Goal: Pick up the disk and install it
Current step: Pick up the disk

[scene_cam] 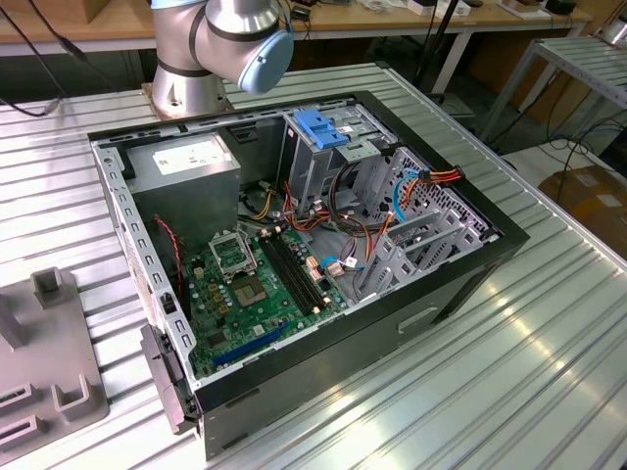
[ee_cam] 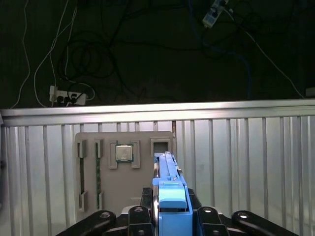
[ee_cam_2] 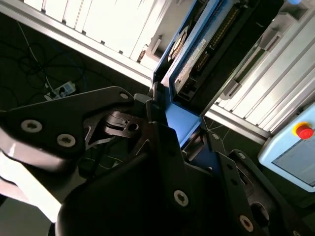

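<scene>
The disk [ee_cam: 166, 172] stands edge-on between my fingers in the first wrist view, its bright blue caddy rail facing the camera. In the second wrist view the disk [ee_cam_2: 193, 51] shows its dark side and connector edge, framed in blue, lifted above the ribbed table. My gripper [ee_cam: 170, 212] is shut on the disk's blue end; in the second wrist view the gripper [ee_cam_2: 179, 129] clamps that blue rail from both sides. The open computer case [scene_cam: 294, 245] lies on the table in the exterior view, with a grey drive cage [scene_cam: 323, 162] topped by a blue bracket at its back.
A grey fixture plate [ee_cam: 123, 187] holding a processor chip [ee_cam: 124, 152] lies on the ribbed metal table [ee_cam: 246, 162] ahead of the disk. The same fixture plate [scene_cam: 44, 362] sits at the exterior view's left. The arm's base [scene_cam: 196, 59] stands behind the case. Cables hang below the table edge.
</scene>
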`<act>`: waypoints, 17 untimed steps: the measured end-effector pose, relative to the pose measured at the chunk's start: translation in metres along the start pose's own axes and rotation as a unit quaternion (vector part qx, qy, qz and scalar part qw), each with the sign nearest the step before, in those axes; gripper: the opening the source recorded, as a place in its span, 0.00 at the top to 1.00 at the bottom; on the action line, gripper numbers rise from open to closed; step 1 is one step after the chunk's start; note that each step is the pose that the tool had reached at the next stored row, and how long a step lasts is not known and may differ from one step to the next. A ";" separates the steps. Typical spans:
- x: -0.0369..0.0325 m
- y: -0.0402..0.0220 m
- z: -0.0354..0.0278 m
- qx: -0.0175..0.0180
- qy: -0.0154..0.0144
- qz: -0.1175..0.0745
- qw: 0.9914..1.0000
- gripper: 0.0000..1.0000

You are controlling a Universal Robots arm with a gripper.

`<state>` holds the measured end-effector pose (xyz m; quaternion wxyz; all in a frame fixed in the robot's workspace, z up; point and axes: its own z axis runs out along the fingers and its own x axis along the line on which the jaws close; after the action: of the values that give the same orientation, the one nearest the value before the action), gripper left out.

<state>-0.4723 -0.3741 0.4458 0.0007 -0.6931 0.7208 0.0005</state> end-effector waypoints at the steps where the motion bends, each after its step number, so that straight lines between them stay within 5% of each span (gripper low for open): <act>1: 0.0000 0.0000 -0.0036 0.000 0.000 0.000 1.000 0.63; 17: -0.0001 0.0000 -0.0522 0.000 0.000 0.000 1.000 0.63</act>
<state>-0.4724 -0.3741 0.4980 0.0006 -0.6931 0.7208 0.0005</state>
